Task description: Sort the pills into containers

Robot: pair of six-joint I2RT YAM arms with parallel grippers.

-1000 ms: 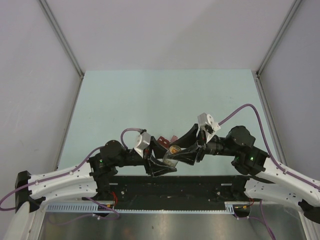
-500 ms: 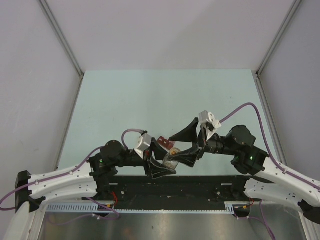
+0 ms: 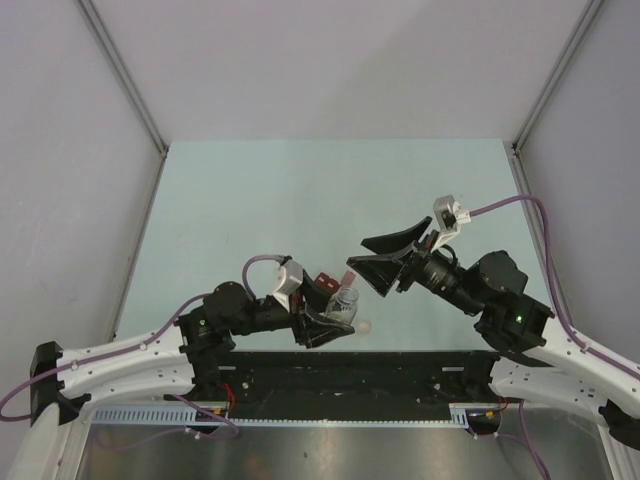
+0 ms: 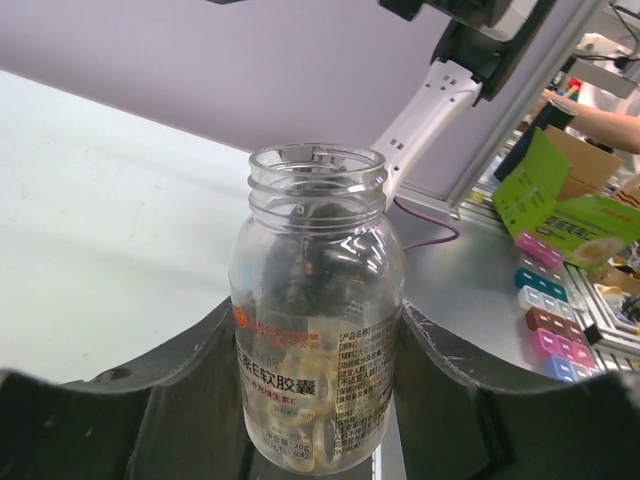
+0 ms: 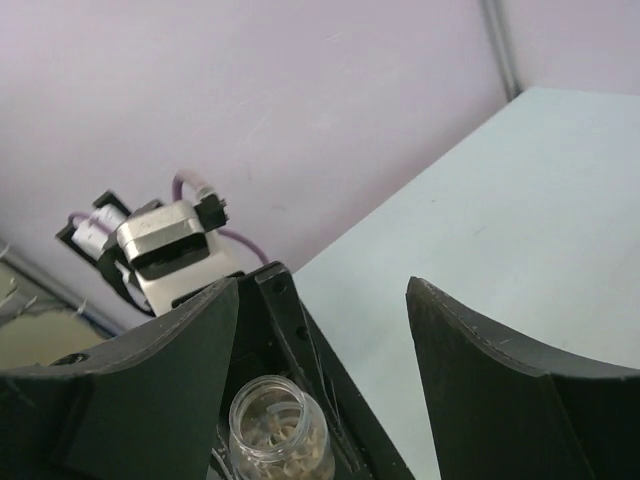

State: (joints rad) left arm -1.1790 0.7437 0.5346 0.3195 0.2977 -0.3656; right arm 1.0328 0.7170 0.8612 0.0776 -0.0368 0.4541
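My left gripper (image 3: pixel 338 314) is shut on a small clear round bottle (image 3: pixel 344 301) and holds it upright, its mouth uncapped. In the left wrist view the bottle (image 4: pixel 318 370) sits between both fingers, with pale pills (image 4: pixel 300 440) at its bottom. The dark red pill box (image 3: pixel 324 285) lies just behind the bottle, partly hidden by the gripper. My right gripper (image 3: pixel 358 255) is open and empty, raised up and right of the bottle. The right wrist view looks down between its fingers (image 5: pixel 322 290) onto the bottle mouth (image 5: pixel 278 432) and the pills inside.
A cream round cap (image 3: pixel 365 325) lies on the table just right of the bottle. Grey walls enclose the pale green table (image 3: pixel 300 190). Beyond the table edge, a green box (image 4: pixel 575 205) and several coloured pill boxes (image 4: pixel 545 300) sit on a bench.
My right gripper has drawn back up and to the right, away from the bottle, and is open. The cap is off the bottle and lies on the table. The left gripper keeps its hold.
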